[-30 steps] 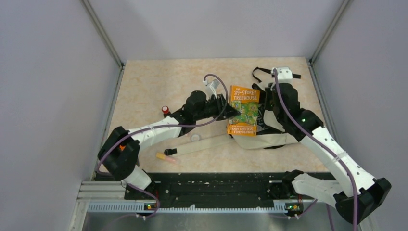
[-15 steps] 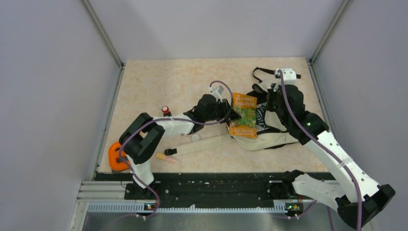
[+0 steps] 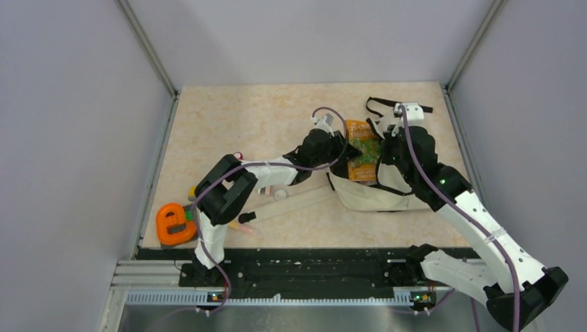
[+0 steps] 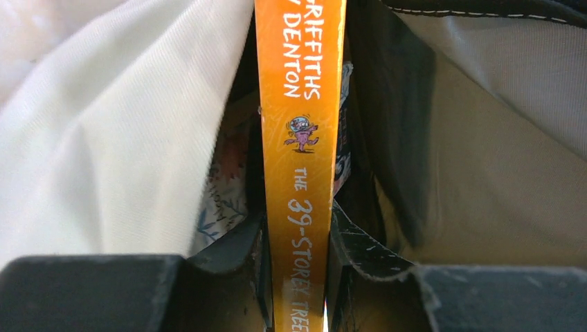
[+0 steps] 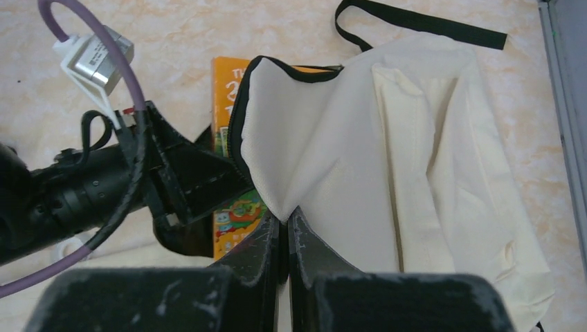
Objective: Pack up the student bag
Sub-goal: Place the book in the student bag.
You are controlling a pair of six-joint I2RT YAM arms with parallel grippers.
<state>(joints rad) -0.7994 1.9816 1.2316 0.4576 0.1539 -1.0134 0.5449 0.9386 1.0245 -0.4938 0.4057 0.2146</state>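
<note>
Orange object: we see an orange object [image 3: 173, 223] at the near-left corner of the surface [image 3: 228, 117]; a second ago the left arm [image 3: 228, 190] hid it.
Left arm: it has swung off that corner and reached farther right, toward the bag.
Strap: a long beige strap [image 3: 294, 202] lies flat, running from the bag toward the near left, where it lay before.
Student bag: the student bag [image 3: 370, 197] lies right of centre, between the two pincers, mouth turned left; its cream body is more bunched than a second ago.
Right pincer: the right pincer [image 5: 284, 225] has its fingers together on the cream rim of the mouth, holding it up.
Left pincer: the left pincer [image 4: 296, 238] is clamped on the orange book [image 4: 301, 104], right at the bag's mouth.
Book: earlier we saw its whole cover held up at the bag's mouth; now it goes in cover up, its far end between cream wall and black lining.
Far edge: a black strap [image 3: 377, 102] trails beyond the bag.
</note>
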